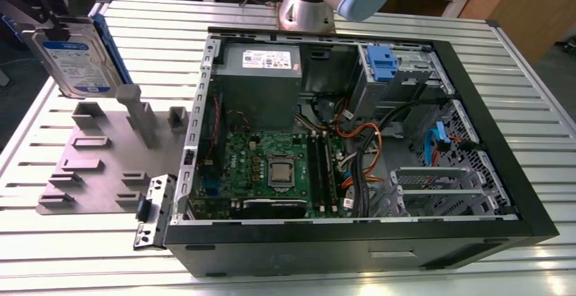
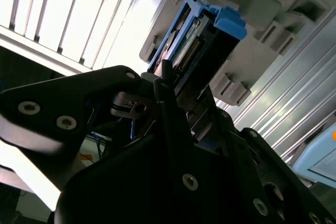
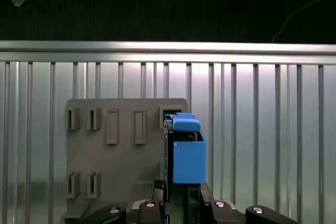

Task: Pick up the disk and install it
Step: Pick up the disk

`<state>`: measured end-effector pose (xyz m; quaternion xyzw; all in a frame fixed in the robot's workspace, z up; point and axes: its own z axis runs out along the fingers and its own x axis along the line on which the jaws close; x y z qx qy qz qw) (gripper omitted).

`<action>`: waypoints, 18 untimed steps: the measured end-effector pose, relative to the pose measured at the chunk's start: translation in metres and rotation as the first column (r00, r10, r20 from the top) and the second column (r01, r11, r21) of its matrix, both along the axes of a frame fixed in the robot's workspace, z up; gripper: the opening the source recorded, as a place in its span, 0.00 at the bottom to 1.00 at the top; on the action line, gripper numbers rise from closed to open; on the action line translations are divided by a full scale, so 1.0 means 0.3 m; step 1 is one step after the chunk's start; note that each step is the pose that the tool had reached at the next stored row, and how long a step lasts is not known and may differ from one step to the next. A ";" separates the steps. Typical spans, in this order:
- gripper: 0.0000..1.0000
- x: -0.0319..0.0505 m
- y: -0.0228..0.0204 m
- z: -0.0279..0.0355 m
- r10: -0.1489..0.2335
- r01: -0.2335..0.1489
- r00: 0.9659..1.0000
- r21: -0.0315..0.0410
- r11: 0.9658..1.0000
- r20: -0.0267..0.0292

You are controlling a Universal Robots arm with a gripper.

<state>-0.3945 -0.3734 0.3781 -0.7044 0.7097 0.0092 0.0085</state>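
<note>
No readable text: disk (image 1: 77, 60) label, power supply (image 1: 261, 94) sticker print illegible.

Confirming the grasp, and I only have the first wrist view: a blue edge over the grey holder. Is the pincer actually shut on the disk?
Observer: Yes. In the second wrist view the pincer is clamped on the disk from both sides.
Operator: Where's the case from there?
Observer: In the exterior view the case lies open on its side, to the exterior view's right of the disk. The disk hangs upright with its label facing that camera.
</note>
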 end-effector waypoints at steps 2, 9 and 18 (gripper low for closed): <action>0.35 0.000 0.000 0.005 0.000 0.000 1.000 0.000 1.000 0.000; 0.35 0.000 0.000 0.040 0.000 0.000 1.000 0.000 1.000 0.000; 0.35 0.000 0.000 0.088 0.000 0.000 1.000 0.000 1.000 0.000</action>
